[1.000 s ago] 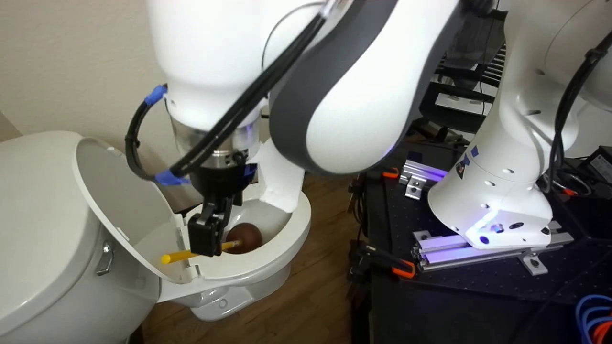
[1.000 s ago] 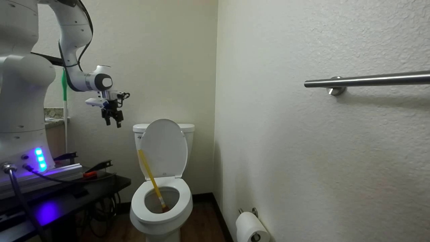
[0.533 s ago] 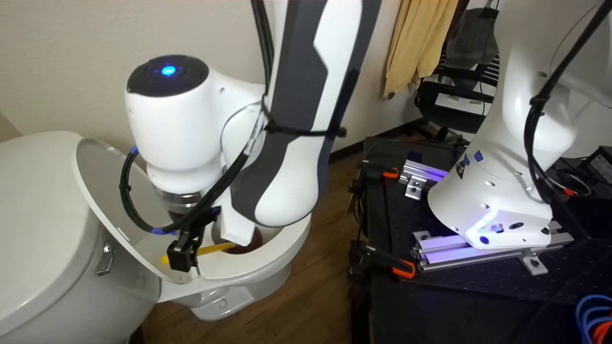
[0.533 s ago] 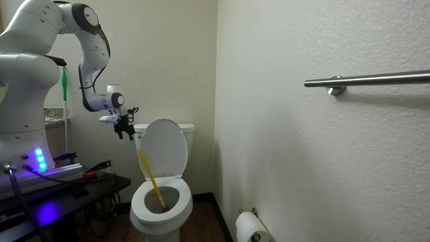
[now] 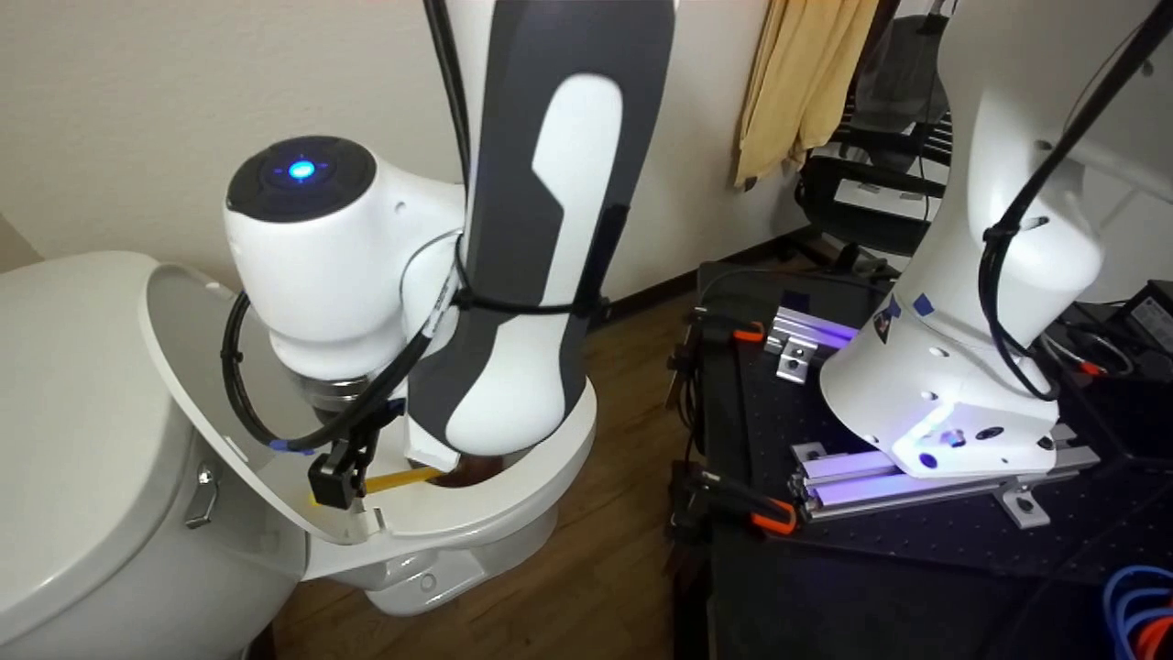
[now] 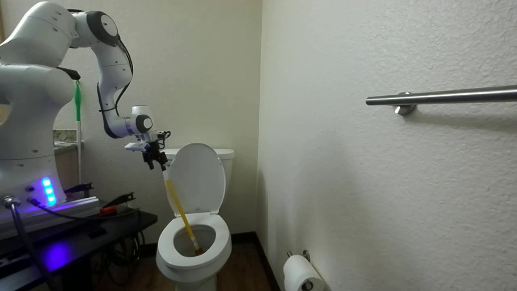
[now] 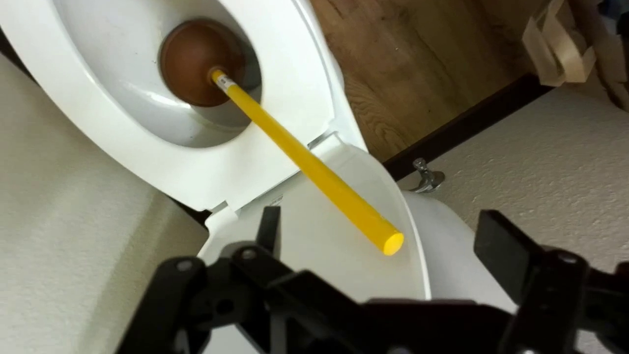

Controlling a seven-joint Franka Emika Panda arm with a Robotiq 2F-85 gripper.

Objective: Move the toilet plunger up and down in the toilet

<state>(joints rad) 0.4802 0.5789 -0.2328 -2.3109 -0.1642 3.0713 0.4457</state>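
Arm (image 6: 44, 34) bent, elbow (image 6: 97, 28) up high, forearm (image 6: 115, 74) angled steeply down to the wrist (image 6: 137, 123), which sits well below the elbow. Gripper (image 6: 157, 165) hangs under the wrist, pointing down with a slight tilt. Wrist view: fingers (image 7: 506, 258) spread wide, inner faces well apart. Blue LED (image 5: 301, 170) lit on top of the wrist in an exterior view; LEDs (image 6: 48, 192) on the base (image 6: 24, 173) lit too. Black cable (image 5: 385, 385) loops around the wrist, blue tape (image 5: 291, 446) on it; zip tie (image 5: 527, 307) around the forearm.
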